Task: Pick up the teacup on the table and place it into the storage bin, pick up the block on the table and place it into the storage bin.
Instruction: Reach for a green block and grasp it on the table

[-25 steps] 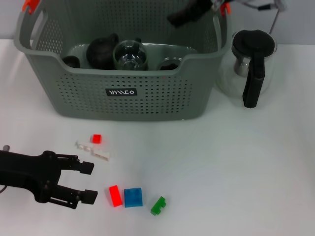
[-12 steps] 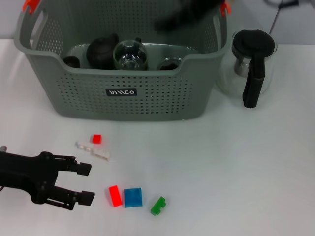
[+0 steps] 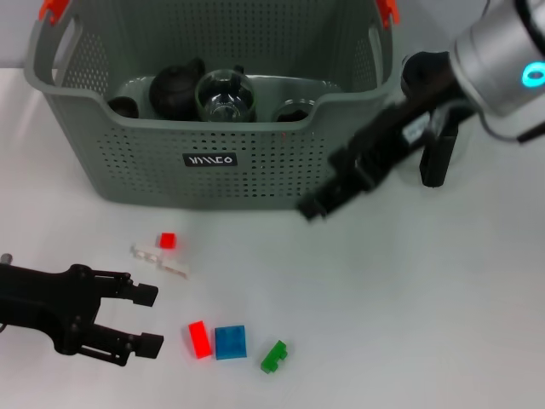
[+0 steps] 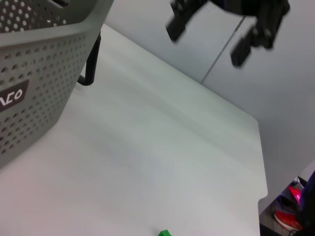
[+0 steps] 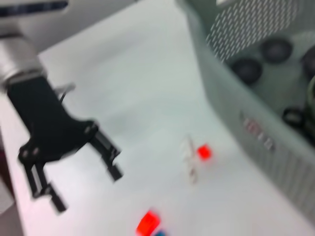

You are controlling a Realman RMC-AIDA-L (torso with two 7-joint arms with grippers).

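White tabletop; right gripper [image 3: 317,204] is swinging down empty, jaws apart, before the storage bin [image 3: 213,102]. Left gripper [image 3: 146,319], jaws wide, needs the red block [image 3: 199,339] next, I'd guess.

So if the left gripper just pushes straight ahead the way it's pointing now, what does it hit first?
Probably the long red block: it lies just beyond the open left gripper, with the blue block right behind it. Height above the table is unclear.
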